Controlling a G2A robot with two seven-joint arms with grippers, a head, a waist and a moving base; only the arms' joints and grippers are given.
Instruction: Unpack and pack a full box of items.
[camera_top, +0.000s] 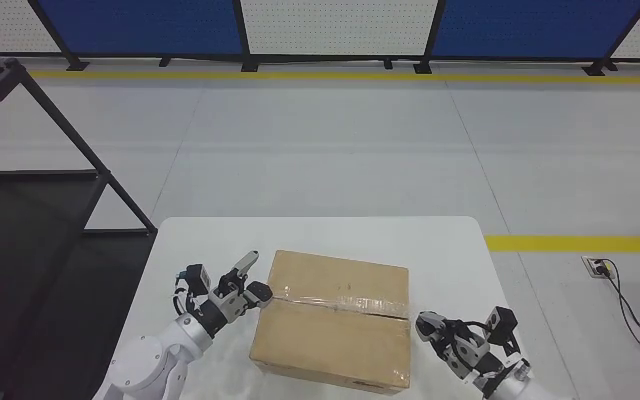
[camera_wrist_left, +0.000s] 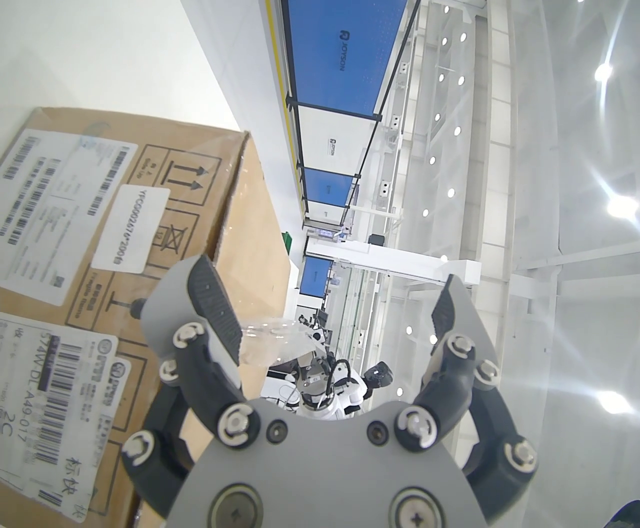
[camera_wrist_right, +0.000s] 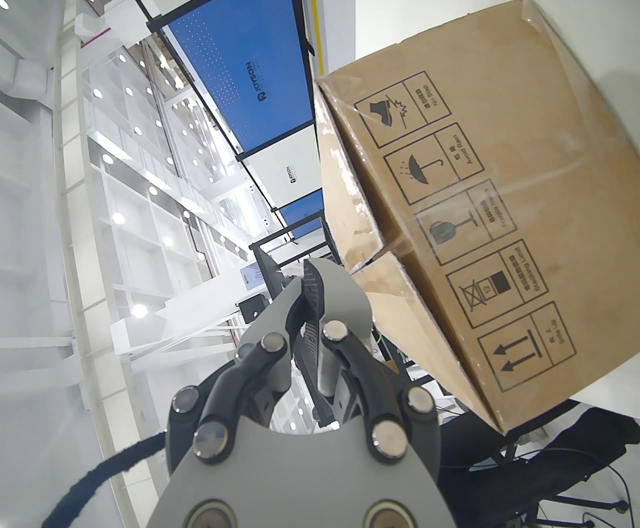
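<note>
White table, brown cardboard box sits on its near-centre part, flaps closed. Clear tape runs left-right along the top seam. Left gripper is just beside the box's left side, near the top edge, fingers spread wide, nothing held; can't tell if one pad touches the cardboard. Right gripper is beside the middle of the box's right side, apart from it, fingers pressed together with nothing between them. White shipping labels cover the box's left side; printed handling symbols on its right side.
</note>
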